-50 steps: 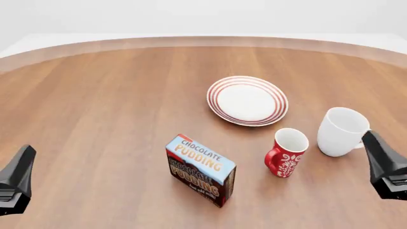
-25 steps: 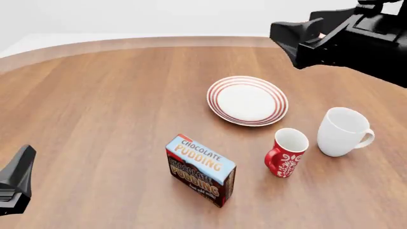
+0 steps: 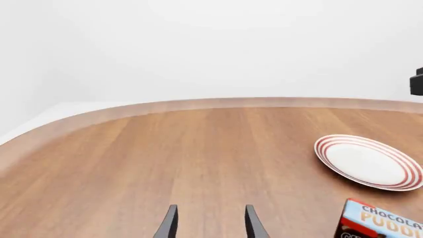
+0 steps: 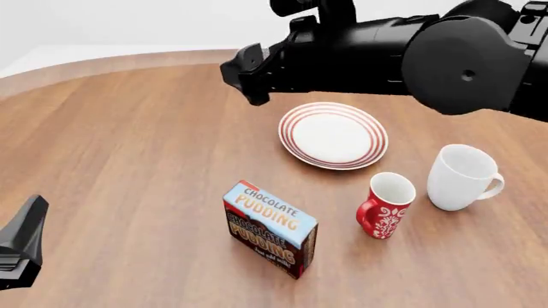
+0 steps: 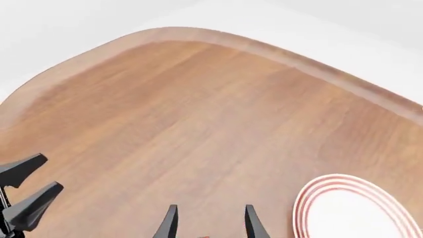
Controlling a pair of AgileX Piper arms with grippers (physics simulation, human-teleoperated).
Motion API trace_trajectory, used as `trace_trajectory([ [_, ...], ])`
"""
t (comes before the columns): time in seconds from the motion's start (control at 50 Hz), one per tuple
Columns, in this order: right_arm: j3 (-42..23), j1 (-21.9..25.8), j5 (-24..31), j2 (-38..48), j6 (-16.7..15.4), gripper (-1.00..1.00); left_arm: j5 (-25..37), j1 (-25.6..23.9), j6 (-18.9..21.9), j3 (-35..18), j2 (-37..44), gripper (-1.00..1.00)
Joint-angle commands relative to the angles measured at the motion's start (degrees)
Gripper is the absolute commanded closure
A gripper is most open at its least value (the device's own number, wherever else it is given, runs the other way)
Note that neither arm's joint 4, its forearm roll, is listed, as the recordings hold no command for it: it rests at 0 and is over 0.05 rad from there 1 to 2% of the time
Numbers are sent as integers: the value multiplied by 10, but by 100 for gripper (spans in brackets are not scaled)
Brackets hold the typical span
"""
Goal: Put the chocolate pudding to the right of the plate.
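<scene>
Chocolate pudding carton (image 4: 271, 228) upright near surface's (image 4: 128, 160) near edge, toward the middle, clear of plate (image 4: 333, 135). Probably light, stiff cardboard; best pinched across its narrow faces. Right end effector (image 5: 209, 223) above, fingers parted, empty. Left end effector (image 3: 209, 224) likewise parted, empty.

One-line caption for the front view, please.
Right arm swings high over the plate while the chocolate pudding stands untouched near two mugs.
</scene>
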Motion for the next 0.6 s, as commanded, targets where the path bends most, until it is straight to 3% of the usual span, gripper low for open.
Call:
trace_trajectory([
  [0.02, -37, 29, 19, 62, 14, -100, 0, 0, 0, 0, 0, -100],
  [0.26, -21, 5, 22, 104, 12, -100, 0, 0, 0, 0, 0, -100],
  [0.6, 3, 14, 18, 124, 21, -100, 0, 0, 0, 0, 0, -100],
])
